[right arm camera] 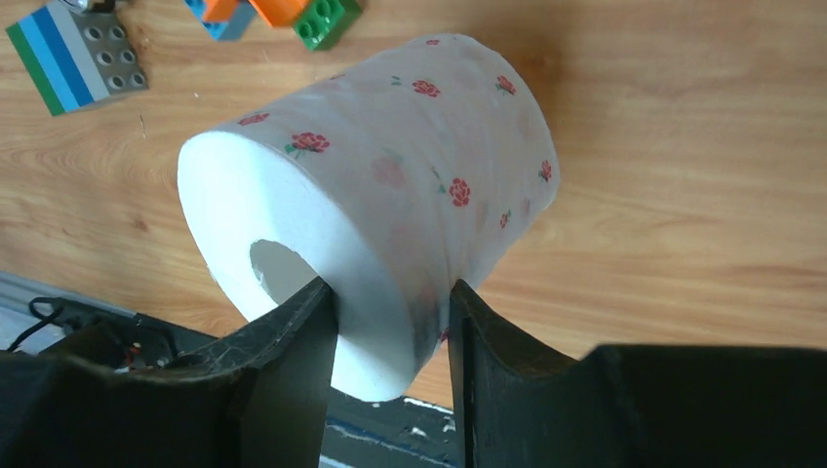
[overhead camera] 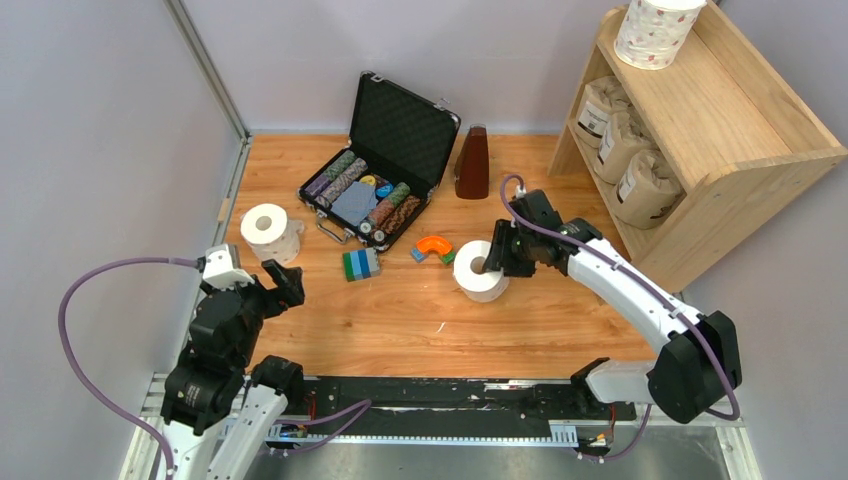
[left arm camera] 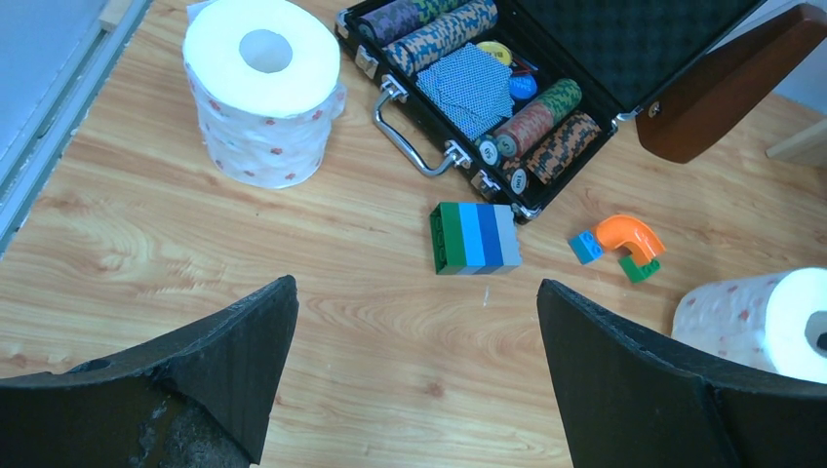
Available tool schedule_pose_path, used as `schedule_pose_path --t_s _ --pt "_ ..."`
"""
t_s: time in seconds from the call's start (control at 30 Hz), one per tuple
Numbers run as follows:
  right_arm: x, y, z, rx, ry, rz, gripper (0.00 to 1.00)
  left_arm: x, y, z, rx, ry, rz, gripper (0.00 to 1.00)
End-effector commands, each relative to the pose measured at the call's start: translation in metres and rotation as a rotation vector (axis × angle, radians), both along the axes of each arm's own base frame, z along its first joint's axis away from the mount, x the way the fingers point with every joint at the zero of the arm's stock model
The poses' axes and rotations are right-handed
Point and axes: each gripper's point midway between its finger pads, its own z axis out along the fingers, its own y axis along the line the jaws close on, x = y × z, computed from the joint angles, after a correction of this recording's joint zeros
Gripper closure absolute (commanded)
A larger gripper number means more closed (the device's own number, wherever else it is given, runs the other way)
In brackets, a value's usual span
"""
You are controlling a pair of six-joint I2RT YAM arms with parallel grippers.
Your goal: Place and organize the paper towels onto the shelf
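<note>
My right gripper (overhead camera: 492, 262) is shut on a white red-dotted paper towel roll (overhead camera: 481, 271), one finger in its core, one outside; the right wrist view shows it pinched (right arm camera: 390, 224) and lifted off the table. Another white dotted roll (overhead camera: 268, 231) stands at the table's left, seen ahead of my left gripper (left arm camera: 414, 292), which is open and empty (overhead camera: 285, 285). A third dotted roll (overhead camera: 655, 30) stands on top of the wooden shelf (overhead camera: 720, 110). Three tan-wrapped rolls (overhead camera: 625, 145) sit on its inner shelf.
An open black case of poker chips (overhead camera: 375, 170) lies at the table's back middle, with a dark brown metronome (overhead camera: 472, 162) to its right. A striped green-blue brick block (overhead camera: 361, 264) and small orange, blue and green bricks (overhead camera: 433, 248) lie near the held roll.
</note>
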Motion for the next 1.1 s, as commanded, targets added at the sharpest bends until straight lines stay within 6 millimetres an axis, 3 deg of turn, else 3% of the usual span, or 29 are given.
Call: schedule_pose_path --t_s 0.0,0.13,0.23,0.33,0.5,0.63,0.8,0.93,1.07 --pt "0.001 0.023 0.017 0.235 0.005 -0.058 0.87 0.002 0.001 0.008 0.000 -0.036 0.004 0.00" --pt "-0.003 0.013 0.001 0.232 0.047 -0.101 0.82 0.000 0.005 0.008 -0.005 -0.044 0.024 0.00" --pt "-0.005 0.004 -0.004 0.227 0.051 -0.135 0.66 -0.001 0.005 0.009 -0.005 -0.049 0.025 0.00" --pt "-0.006 -0.003 0.003 0.217 0.012 -0.145 0.47 -0.001 0.005 0.009 -0.006 -0.048 0.023 0.00" --pt "-0.008 -0.017 0.026 0.143 -0.058 -0.110 0.30 -0.001 0.005 0.009 -0.005 -0.049 0.025 0.00" --pt "-0.012 -0.030 0.049 0.050 -0.126 -0.030 0.27 -0.001 0.005 0.009 -0.005 -0.051 0.025 0.00" --pt "-0.023 -0.019 0.072 -0.015 -0.227 0.190 0.27 -0.001 0.006 0.009 -0.006 -0.052 0.029 0.00" --pt "-0.035 -0.006 0.074 -0.081 -0.221 0.337 0.27 -0.002 0.006 0.010 -0.007 -0.056 0.031 0.00" --pt "-0.048 0.018 0.063 -0.122 -0.190 0.470 0.28 -0.003 0.008 0.010 -0.010 -0.064 0.036 0.00"
